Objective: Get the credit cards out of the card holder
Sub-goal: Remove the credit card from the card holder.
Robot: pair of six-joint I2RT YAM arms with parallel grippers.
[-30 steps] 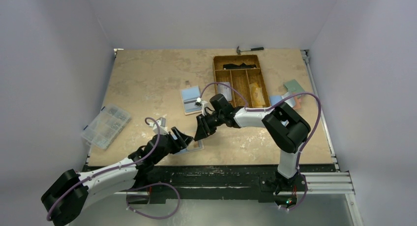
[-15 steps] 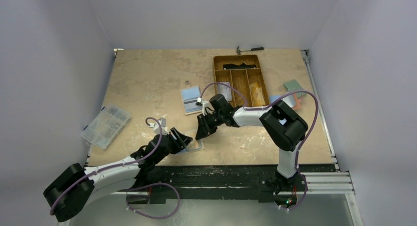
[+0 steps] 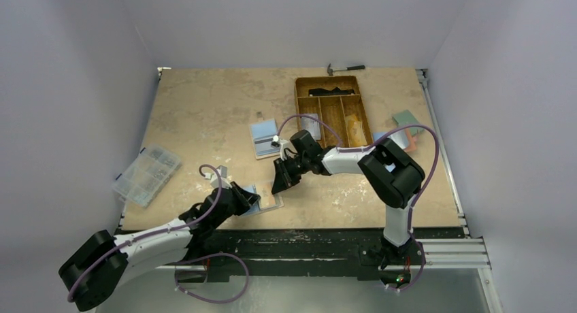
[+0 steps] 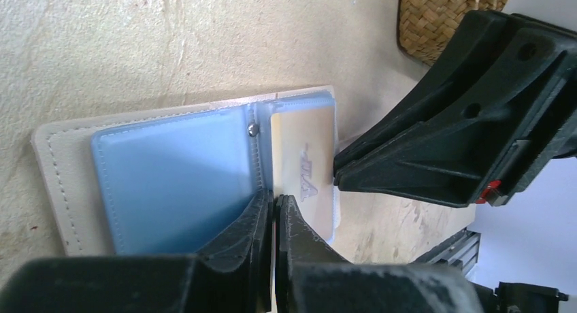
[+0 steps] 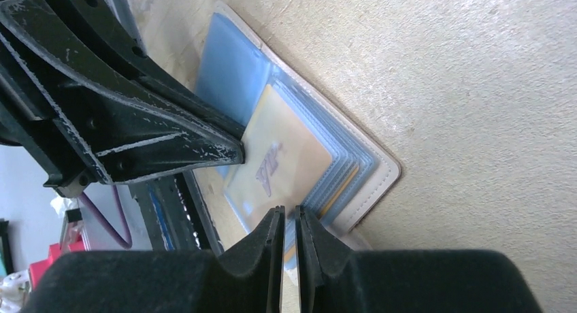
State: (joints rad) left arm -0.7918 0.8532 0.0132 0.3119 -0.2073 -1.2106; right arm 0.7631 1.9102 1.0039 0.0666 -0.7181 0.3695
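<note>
- Card holder (image 4: 68, 184) lies spread open and flat on the worktop (image 3: 204, 109), directly under both of my end effectors and close to the near edge.
- Brown compartment tray (image 3: 298, 99) stands on the far side of my right end effector, close behind it.
- Clear organiser box (image 3: 146, 173) lies out to the left of my left end effector, well apart.
- My right end effector (image 5: 286, 214) points down at the holder's right half, its tips at the outer edge of the stacked sleeves. The jaws are drawn nearly together with a narrow slit between them, and I cannot tell whether they pinch anything.
- My left end effector (image 4: 273, 203) comes in from the near left with its tips at the holder's fold. The fingers are pressed together, with a thin pale sliver between them that I cannot identify.
- Light blue sleeve (image 4: 170, 170) covers the half of the holder to the left of my left fingertips.
- Cream card (image 4: 303, 156) with a printed logo sits in a sleeve on the other half, between the tips of my two end effectors.
- Second light blue card (image 3: 264, 137) holder lies on the worktop just beyond my right end effector.
</note>
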